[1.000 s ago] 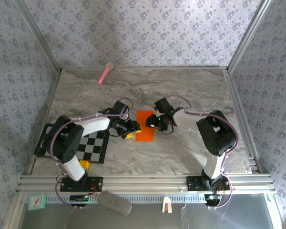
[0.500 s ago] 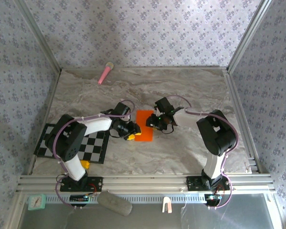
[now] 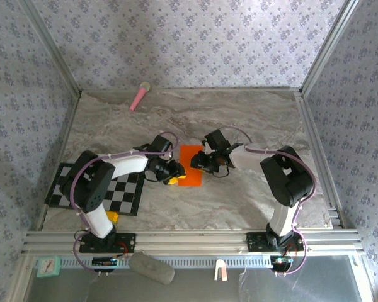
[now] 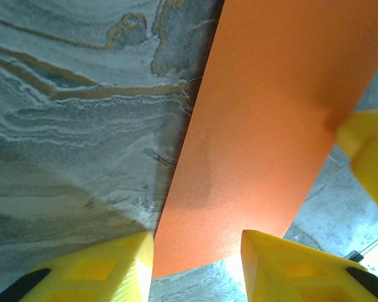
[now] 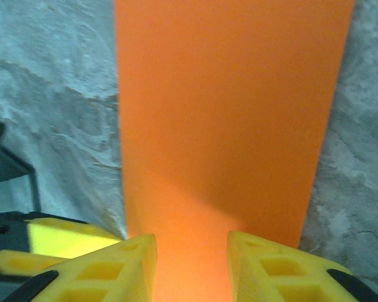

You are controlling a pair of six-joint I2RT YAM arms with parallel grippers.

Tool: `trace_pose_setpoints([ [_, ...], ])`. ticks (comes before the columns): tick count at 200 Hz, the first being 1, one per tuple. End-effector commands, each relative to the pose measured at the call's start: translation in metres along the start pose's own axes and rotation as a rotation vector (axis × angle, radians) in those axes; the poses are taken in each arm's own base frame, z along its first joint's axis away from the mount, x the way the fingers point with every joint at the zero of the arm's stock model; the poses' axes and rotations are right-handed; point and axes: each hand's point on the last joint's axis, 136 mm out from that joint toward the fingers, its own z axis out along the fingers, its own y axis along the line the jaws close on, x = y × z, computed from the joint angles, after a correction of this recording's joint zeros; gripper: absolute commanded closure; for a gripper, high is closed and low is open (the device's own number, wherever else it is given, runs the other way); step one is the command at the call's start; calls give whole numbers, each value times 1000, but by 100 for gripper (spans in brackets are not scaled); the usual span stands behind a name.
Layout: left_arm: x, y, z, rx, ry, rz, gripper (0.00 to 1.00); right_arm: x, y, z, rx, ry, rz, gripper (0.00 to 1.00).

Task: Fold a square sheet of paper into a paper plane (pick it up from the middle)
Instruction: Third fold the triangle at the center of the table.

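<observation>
The square sheet of paper (image 3: 190, 168) lies on the marble table as a narrow bright orange rectangle. My left gripper (image 3: 174, 172) is low at its left edge. In the left wrist view the paper (image 4: 264, 126) runs away from the open yellow jaws (image 4: 197, 251), whose tips straddle its near end. My right gripper (image 3: 199, 162) is at the paper's right edge. Seen from the right wrist, its open jaws (image 5: 191, 248) stand over the paper (image 5: 227, 107), which passes under the gap. A yellow finger (image 4: 365, 151) of the right gripper touches the sheet's far side.
A pink stick (image 3: 139, 96) lies at the back left. A black-and-white checkered mat (image 3: 104, 189) is on the left, with a small yellow piece (image 3: 111, 217) at its near corner. Metal frame rails (image 3: 315, 138) border the table.
Both pairs of jaws have narrowed a little. The left gripper has edged down along the paper's left side, and the right gripper has shifted slightly left onto the paper.
</observation>
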Motion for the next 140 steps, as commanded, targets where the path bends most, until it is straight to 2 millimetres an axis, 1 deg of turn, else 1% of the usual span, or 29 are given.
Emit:
trace_pose_setpoints([
  [1, 3, 9, -1, -43, 7, 5, 58, 17, -22, 8, 69, 58, 48, 65],
  [31, 6, 10, 0, -43, 21, 0, 57, 23, -42, 11, 141, 62, 67, 66],
  [52, 9, 11, 3, -41, 35, -3, 58, 26, -51, 12, 174, 63, 80, 67],
  [95, 17, -1, 6, 30, 87, 16, 59, 27, -57, 14, 188, 68, 98, 69],
  [110, 18, -6, 3, 53, 87, 30, 60, 27, -58, 14, 188, 69, 102, 69],
  [140, 17, -23, -9, 114, 69, 78, 61, 26, -57, 14, 185, 67, 102, 69],
])
